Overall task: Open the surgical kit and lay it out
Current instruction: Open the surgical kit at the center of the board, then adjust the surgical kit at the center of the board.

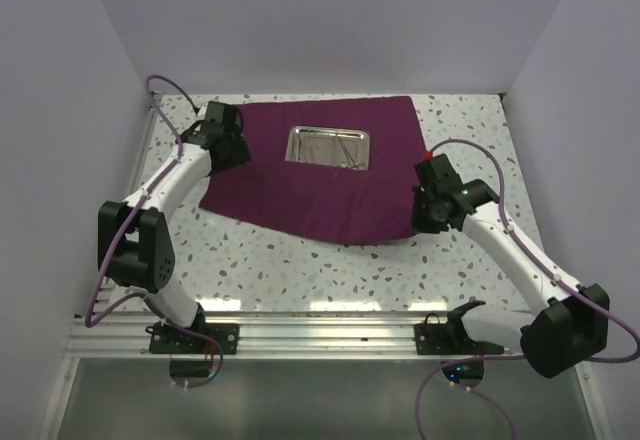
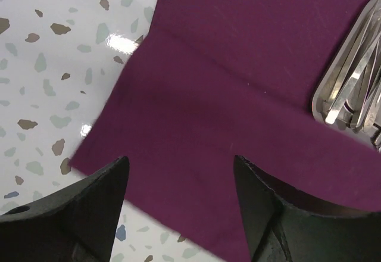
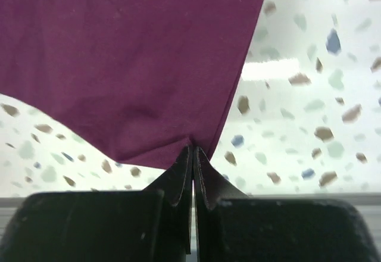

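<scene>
The cloth [image 1: 300,190] lies unfolded on the surface [image 1: 300,270] except for its near part, which is still held up, with the tray [image 1: 328,145] at its middle; the instruments [image 2: 351,89] are not yet laid out. The right gripper [image 3: 192,155] pinches the cloth's near-right corner, and the left gripper [image 2: 178,172] hangs with jaws apart over its left edge.

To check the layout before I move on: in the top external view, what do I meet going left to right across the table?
Left claw, open → steel tray → right claw, shut on a corner of the purple cloth. The cloth spans all three, so it has no place in the order.
</scene>
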Available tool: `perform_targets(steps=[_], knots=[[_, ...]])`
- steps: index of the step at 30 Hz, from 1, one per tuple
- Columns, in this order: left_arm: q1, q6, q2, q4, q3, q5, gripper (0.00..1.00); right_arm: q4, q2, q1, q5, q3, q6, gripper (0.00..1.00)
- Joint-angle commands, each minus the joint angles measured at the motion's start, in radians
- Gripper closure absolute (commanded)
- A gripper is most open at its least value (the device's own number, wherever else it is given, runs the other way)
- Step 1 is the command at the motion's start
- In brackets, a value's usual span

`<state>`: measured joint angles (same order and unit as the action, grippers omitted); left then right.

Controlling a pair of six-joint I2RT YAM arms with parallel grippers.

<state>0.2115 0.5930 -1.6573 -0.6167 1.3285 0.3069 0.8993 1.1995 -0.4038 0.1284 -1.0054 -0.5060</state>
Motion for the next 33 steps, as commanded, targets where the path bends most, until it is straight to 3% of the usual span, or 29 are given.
perform_targets(steps=[1,5,10,11,13,14,20,26,31,33], knots=[[-0.006,0.039,0.043,-0.006,0.006,0.035,0.25,0.243,-0.017,-0.001,0.019,0.004,0.011,1.0],[-0.006,0.034,0.085,-0.034,0.001,0.066,0.25,0.34,-0.063,0.0,-0.016,0.05,-0.046,1.0],[-0.006,0.054,0.117,-0.063,-0.02,0.089,0.25,0.484,-0.087,0.0,0.062,-0.004,-0.092,1.0],[-0.006,0.06,0.129,-0.063,-0.028,0.087,0.25,0.495,-0.087,0.0,0.059,-0.004,-0.098,0.83],[-0.006,0.073,0.142,-0.055,-0.055,0.074,0.25,0.487,-0.081,0.0,0.043,0.001,-0.105,0.08],[-0.006,0.077,0.14,-0.055,-0.061,0.061,0.25,0.477,-0.065,0.0,0.05,-0.002,-0.103,0.02],[-0.003,0.099,0.116,-0.045,-0.098,0.0,0.26,0.373,0.076,0.016,0.159,-0.185,-0.121,0.02],[0.0,0.094,0.117,-0.009,-0.218,-0.077,0.33,0.015,0.323,0.052,0.005,-0.383,-0.075,0.02],[0.011,0.133,0.155,-0.006,-0.353,-0.098,0.34,0.015,0.72,0.062,-0.059,-0.797,0.017,0.02],[0.012,0.146,0.165,0.003,-0.402,-0.097,0.39,0.044,0.822,0.063,-0.075,-0.969,0.03,0.02]])
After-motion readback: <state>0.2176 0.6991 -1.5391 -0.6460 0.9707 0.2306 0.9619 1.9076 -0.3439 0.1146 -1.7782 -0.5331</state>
